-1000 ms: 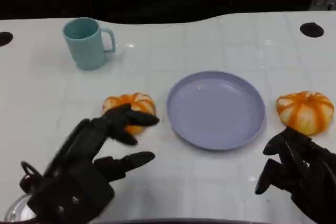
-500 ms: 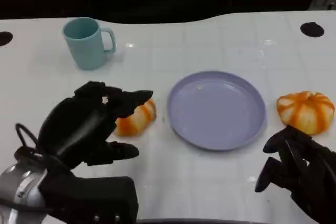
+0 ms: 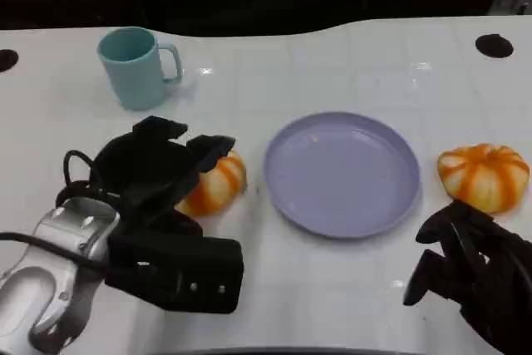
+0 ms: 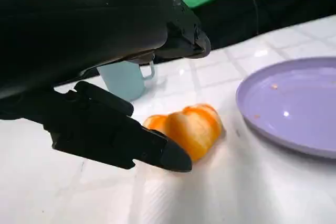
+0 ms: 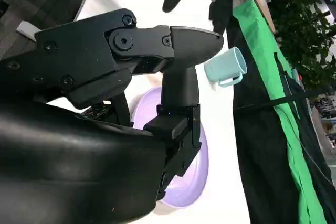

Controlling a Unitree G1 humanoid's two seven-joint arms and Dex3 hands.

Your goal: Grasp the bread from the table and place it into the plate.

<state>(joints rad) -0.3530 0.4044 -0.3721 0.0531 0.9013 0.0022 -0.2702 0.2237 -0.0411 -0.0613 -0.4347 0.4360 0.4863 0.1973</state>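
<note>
Bread is counted twice on the white table (image 3: pixel 349 288): two round orange loaves striped with white. One round orange-and-white bread roll (image 3: pixel 214 184) is found directly under the left hand (image 3: pixel 154 176), and its left part is hidden by the black fingers in the head view. In the left wrist view the same roll (image 4: pixel 188 129) is seen lying on the table between a lower finger (image 4: pixel 115 135) and the upper fingers, which are spread around it; whether it is actually touched cannot be made out. The right hand (image 3: pixel 474 276) is seen low at the near edge, its fingers curled loosely and apart, with nothing held, and it is cut off by the frame. Just beyond it the second orange-and-white bread roll (image 3: pixel 484 175) is set. One round lilac plastic plate (image 3: pixel 342 174) lies between the two hands, beside the first roll, bare. Farthest off, beyond the left hand, one pale teal mug (image 3: pixel 135 66) is stood upright.
</note>
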